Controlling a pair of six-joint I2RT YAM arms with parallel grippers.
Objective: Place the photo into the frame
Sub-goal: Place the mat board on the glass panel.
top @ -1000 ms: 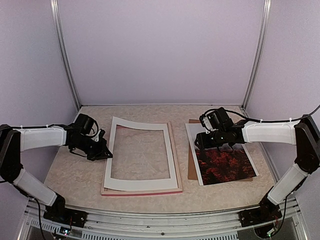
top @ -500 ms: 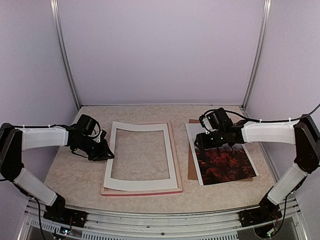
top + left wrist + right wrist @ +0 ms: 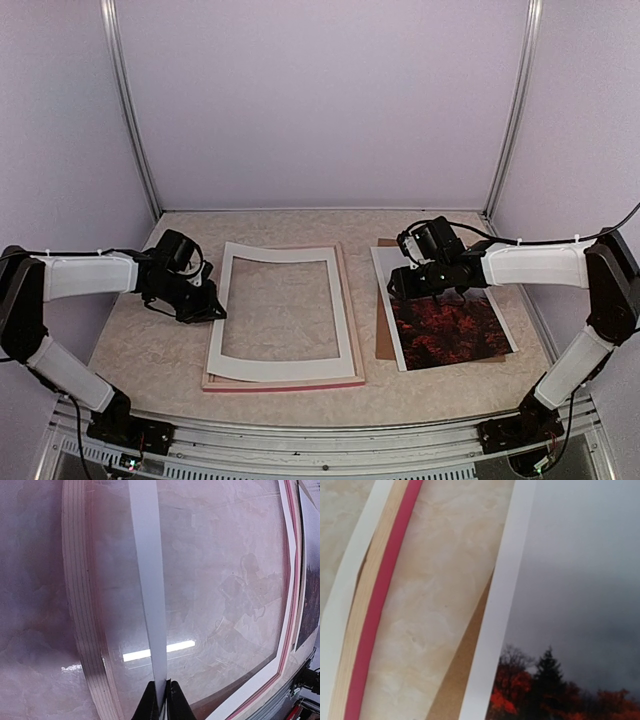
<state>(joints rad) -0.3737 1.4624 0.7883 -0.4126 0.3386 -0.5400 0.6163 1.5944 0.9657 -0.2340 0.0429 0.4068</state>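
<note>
The frame (image 3: pixel 285 384) lies flat at the table's middle, pink-red at its edges, with a white mat (image 3: pixel 340 300) resting on it. In the left wrist view the frame's pale layered side (image 3: pixel 82 605) runs beside the mat's left strip (image 3: pixel 150 580). My left gripper (image 3: pixel 212 312) (image 3: pixel 162 695) is shut on that strip at the frame's left side. The photo (image 3: pixel 450 325) (image 3: pixel 580 605), red foliage under grey sky, lies face up to the right. My right gripper (image 3: pixel 430 292) hovers over its upper left part. Its fingers do not show in the right wrist view.
A brown backing board (image 3: pixel 384 335) (image 3: pixel 462 670) lies under the photo and pokes out along its left side. The frame's pink right edge (image 3: pixel 380 605) sits a short way left of it. Booth walls and metal posts (image 3: pixel 505 120) close off the back.
My left gripper has stayed at the mat's left edge. The right gripper has stayed over the photo's left side. Frame and photo have not moved.
</note>
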